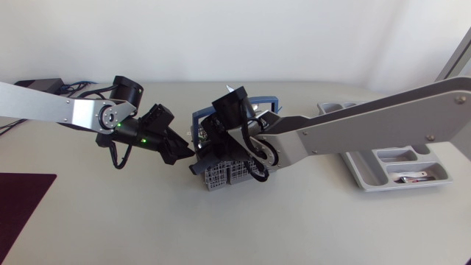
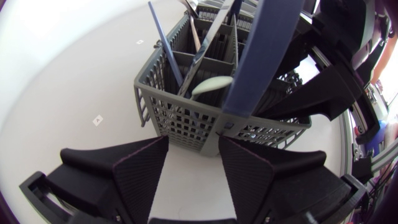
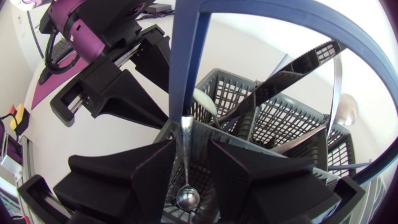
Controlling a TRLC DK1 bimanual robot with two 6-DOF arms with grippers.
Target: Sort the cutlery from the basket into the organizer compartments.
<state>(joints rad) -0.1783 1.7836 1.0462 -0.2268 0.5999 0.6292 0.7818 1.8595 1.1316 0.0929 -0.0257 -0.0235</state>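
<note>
The right gripper (image 3: 191, 148) stood low over the basket (image 3: 283, 118), jaws narrow, with a slim spoon (image 3: 185, 163) running straight down the gap between them. A sliver of space showed on each side of its handle, so no clamp yet. Its far end showed in front of the foot of the blue handle (image 3: 186, 56) just ahead of the jaws.

The left gripper (image 2: 193, 157) had its jaws wide, a basket corner just ahead between the tips; whether they touched it was hard to make out.

From above, the right arm hid the basket's top and part of the organizer (image 1: 366, 179), well off beyond the right arm's gripper, something silver (image 1: 412, 179) in one compartment.
</note>
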